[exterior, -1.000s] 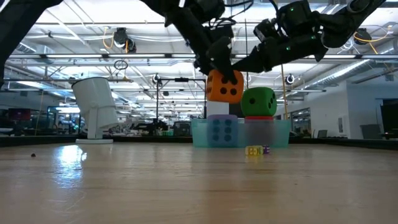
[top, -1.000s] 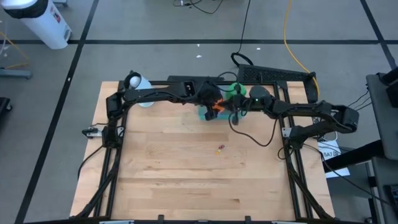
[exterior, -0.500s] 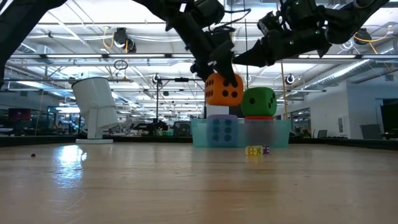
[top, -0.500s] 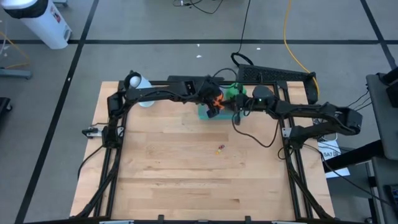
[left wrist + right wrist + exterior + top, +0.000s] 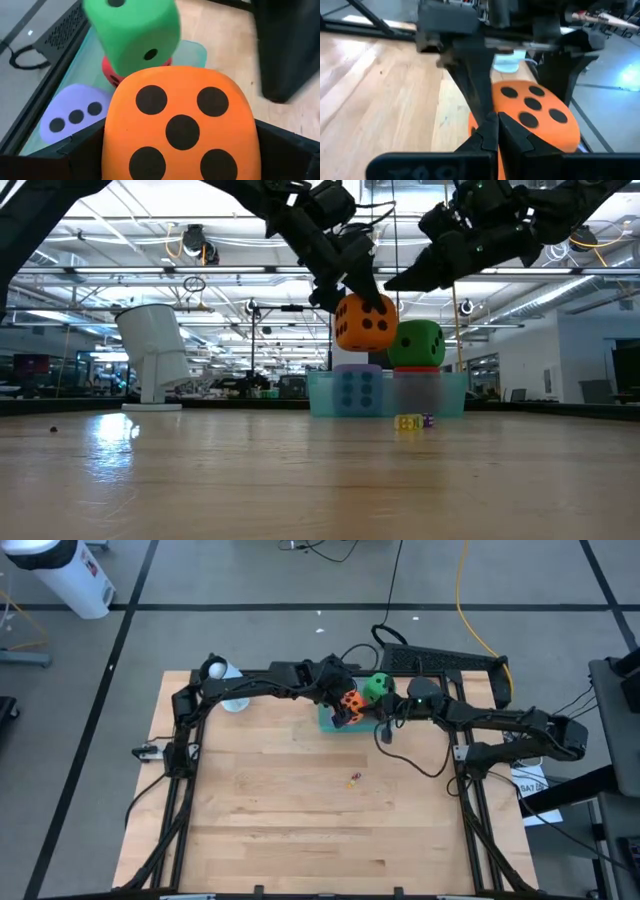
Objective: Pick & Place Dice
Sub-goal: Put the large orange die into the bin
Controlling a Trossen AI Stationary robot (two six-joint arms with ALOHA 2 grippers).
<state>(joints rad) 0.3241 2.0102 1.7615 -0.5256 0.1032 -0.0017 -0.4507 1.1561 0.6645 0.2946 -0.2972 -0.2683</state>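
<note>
Left pincer: one, spread as wide as it goes around the orange die, a finger on each side, held in the air above the tray at the far middle of the desk.
Right pincer: one, fingers pressed together and holding nothing, raised over the tray, its wrist view looking at the orange die.
Orange die: one, lifted clear of the tray, just left of the green die and about level with it; a five-pip face shows in the left wrist view.
Green die: one, sitting on top of the red die, standing above the tray rim.
Red die: one, in the tray under the green die, only a sliver showing.
Purple-blue dice: one clearly seen in the tray, a three-pip face up, on the left of the tray in the low view; a second cannot be made out.
Teal tray: one, translucent, on the far middle of the desk.
White canister: one, tilted, at the far left of the desk.
Small coloured bits: a little cluster on the desk, nearer than the tray; number unclear.
</note>
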